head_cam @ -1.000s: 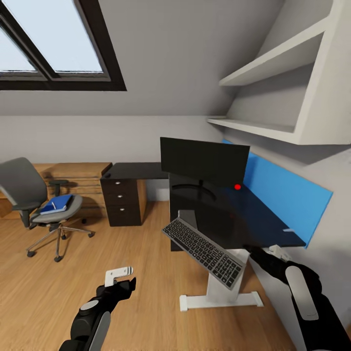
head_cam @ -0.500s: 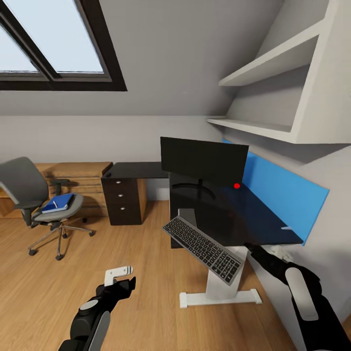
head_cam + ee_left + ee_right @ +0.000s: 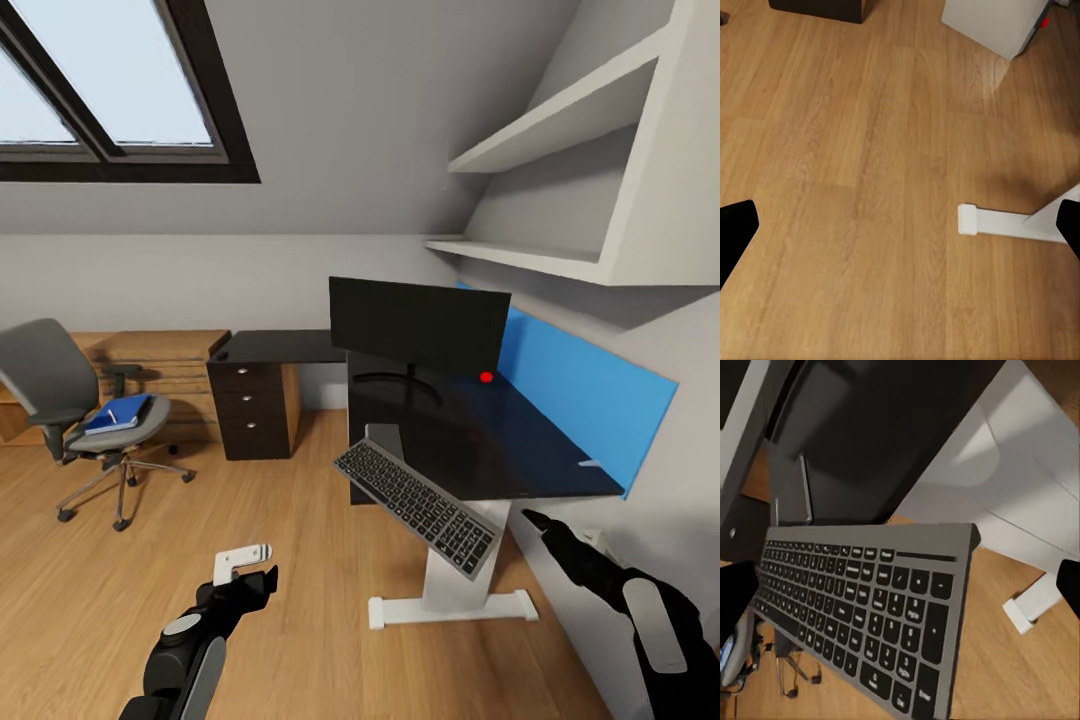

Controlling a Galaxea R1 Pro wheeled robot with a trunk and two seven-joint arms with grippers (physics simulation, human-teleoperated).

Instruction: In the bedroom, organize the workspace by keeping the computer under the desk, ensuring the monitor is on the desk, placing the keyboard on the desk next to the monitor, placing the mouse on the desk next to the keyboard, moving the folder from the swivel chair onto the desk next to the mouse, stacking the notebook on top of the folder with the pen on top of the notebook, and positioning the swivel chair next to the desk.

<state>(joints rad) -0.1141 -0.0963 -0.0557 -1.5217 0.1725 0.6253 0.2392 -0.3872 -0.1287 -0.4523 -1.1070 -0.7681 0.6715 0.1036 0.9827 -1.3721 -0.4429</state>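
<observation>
Two grippers, both w/ fingers apart and nothing clamped. The right gripper (image 3: 535, 520) sits low by the desk (image 3: 500, 450) corner; in the wrist view its fingertips (image 3: 735, 592) stand wide at either side, and the keyboard (image 3: 415, 505) lies just ahead of them, across the gap, not touched as far as can be told. The left gripper (image 3: 245, 570) hangs over bare floor, nothing near its fingers.

The keyboard is not yet on the desk: it's tilted steeply, upper end at the desk's front edge, lower end out over the floor, nearest the right fingers. What carries it can't be told. The monitor (image 3: 420, 325) stands on the desk, well beyond the fingers. The chair (image 3: 60, 390) w/ the folder (image 3: 118, 413) on its seat is far off, well beyond the left fingers.

Handling, as a guess: the keyboard is slim, stiff, prob. light, but long, so a pinch at one end will let it swing and twist. The smooth metal rim looks slippery; the keys give under a pad. Best hold approx. mid-length across the thin body, one finger under the base, one on the bare strip above the top key row. At this tilt a nudge could send it sliding to the floor, so close on it before lifting.
</observation>
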